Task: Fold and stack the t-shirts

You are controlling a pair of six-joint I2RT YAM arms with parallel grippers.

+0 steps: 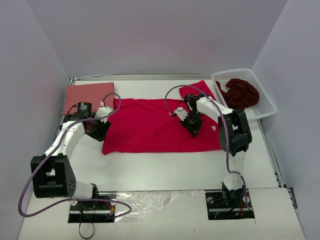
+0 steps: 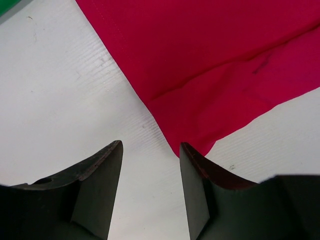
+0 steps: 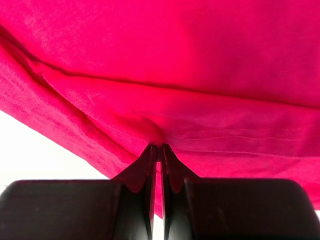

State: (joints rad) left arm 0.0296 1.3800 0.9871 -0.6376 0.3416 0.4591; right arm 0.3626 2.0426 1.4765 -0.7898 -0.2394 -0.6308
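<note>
Right up against the right wrist lens, the right gripper is clenched, its two fingers pressed together on a raised pucker of the crimson t-shirt, and the cloth drapes away from that pinch. From above, this shirt lies spread near the middle of the table, with its long axis running from 9 o'clock to 3 o'clock. A flap that may be a sleeve pokes out toward 1 o'clock. I think I see a small white speck at the 3 o'clock end, so I judge the neck points that way, though I cannot be sure. The left gripper hangs released and empty at the 9 o'clock edge, its jaws partly apart over bare table, with the shirt's near corner just beside its right finger. I read this as the start of the crimson shirt's fold, gripped on one side only. The next move calls for the left jaws to shift onto that corner and close, then for both arms to lift evenly and carry the cloth over without dragging. A folded salmon-red t-shirt waits at 10 o'clock, which is likely the stack. A dark maroon t-shirt sits crumpled in the white lattice basket at 2 o'clock.
</note>
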